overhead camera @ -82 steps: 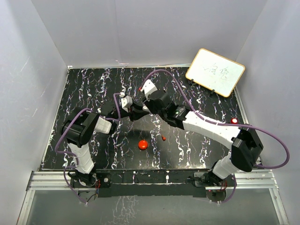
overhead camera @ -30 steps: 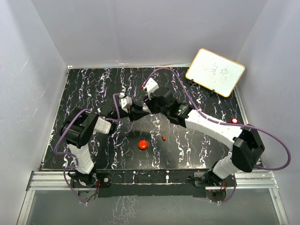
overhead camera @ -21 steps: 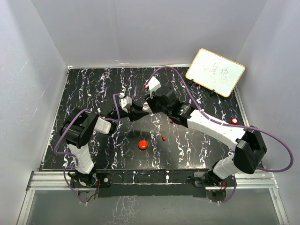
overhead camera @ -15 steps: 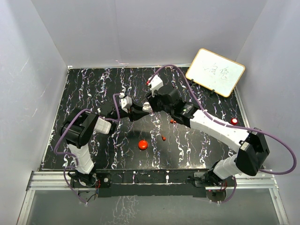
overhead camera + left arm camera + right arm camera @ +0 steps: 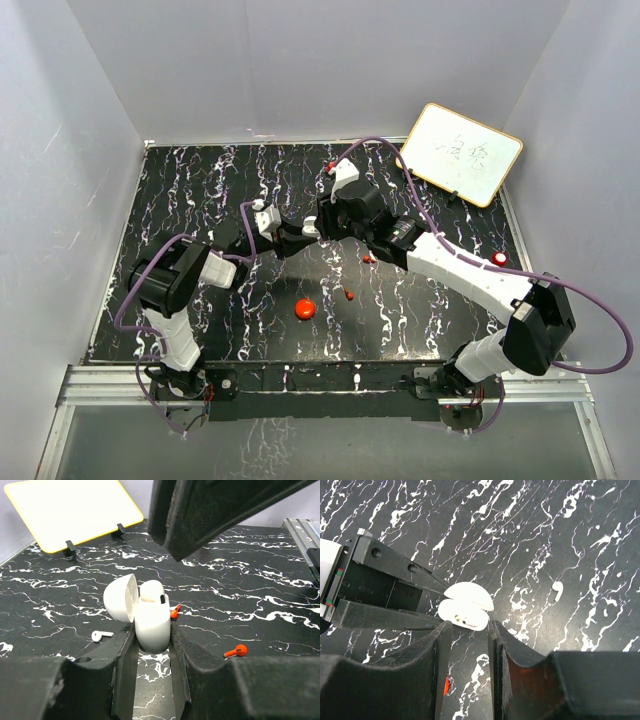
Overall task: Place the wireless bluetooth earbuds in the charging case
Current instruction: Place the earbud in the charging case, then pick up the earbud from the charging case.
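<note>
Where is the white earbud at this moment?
In the left wrist view, the white earbud lies loose on the marbled table, just left of the open charging case clamped in the left gripper.

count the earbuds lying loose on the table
3. The white earbud lies left of the charging case in the left wrist view; one red earbud peeks out at its right side; the other red earbud lies farther right. More may be hidden inside the case.
</note>
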You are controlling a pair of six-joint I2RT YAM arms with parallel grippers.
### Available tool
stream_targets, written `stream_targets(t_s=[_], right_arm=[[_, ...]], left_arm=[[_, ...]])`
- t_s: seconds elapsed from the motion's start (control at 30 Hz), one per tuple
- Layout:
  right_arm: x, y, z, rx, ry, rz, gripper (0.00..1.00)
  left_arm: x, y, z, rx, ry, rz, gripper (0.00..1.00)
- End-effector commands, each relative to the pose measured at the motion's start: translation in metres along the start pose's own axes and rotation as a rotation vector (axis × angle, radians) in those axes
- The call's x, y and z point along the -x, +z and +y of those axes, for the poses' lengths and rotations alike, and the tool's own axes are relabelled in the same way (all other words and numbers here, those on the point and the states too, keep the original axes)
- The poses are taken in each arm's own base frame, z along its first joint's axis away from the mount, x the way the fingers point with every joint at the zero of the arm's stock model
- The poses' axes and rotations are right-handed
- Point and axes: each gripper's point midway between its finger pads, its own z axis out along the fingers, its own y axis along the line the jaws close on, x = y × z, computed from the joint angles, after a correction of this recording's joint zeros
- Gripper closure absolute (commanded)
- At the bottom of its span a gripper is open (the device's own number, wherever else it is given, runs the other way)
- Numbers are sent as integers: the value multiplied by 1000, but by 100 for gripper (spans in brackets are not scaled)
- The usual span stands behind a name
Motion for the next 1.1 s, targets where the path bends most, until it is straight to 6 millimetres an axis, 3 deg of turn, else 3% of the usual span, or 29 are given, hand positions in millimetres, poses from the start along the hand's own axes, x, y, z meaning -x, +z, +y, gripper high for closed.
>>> stream_targets(t_s=[0.0, 0.23, 1.07], right_arm=[[32, -13, 8, 1, 145, -66, 67], [20, -5, 2, -30, 154, -42, 67], [14, 8, -2, -59, 173, -31, 68]], left_arm=[[55, 1, 1, 4, 234, -140, 100], [57, 1, 2, 8, 240, -144, 100], [59, 0, -4, -20, 253, -142, 100]])
